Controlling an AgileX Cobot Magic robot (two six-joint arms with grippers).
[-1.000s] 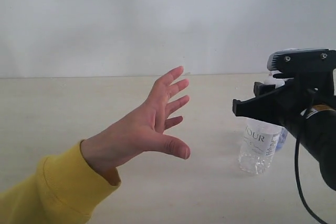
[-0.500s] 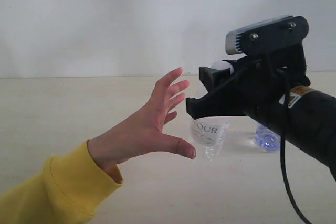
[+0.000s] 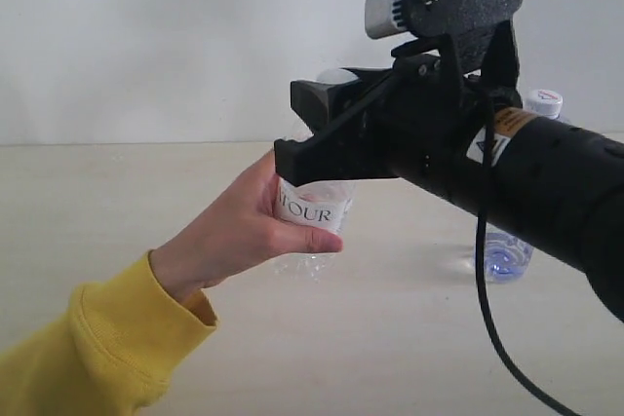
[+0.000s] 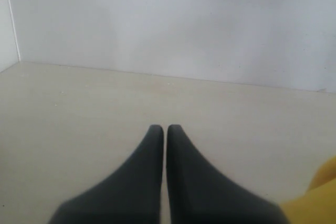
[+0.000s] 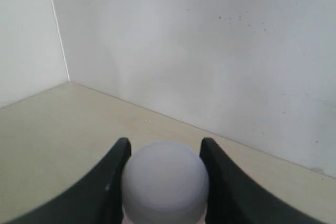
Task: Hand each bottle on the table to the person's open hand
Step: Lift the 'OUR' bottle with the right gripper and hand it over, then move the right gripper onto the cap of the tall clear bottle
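Note:
My right gripper (image 3: 304, 129) is shut on the small clear bottle (image 3: 312, 213) near its neck and holds it above the table (image 3: 97, 202). The white cap (image 5: 165, 177) fills the gap between the fingers (image 5: 116, 166) in the right wrist view. The person's hand (image 3: 229, 236), with a yellow sleeve cuff (image 3: 127, 328), wraps around the bottle's lower body. The taller bluish bottle (image 3: 505, 258) stands on the table behind my right arm, mostly hidden. My left gripper (image 4: 166, 128) is shut and empty above bare tabletop. The tea bottle is out of view.
A white wall (image 3: 146, 36) closes off the table's far edge. A bit of yellow sleeve (image 4: 315, 203) shows at the edge of the left wrist view.
My right gripper has carried the small bottle up and leftward into the person's hand. The hand's fingers have closed around the bottle.

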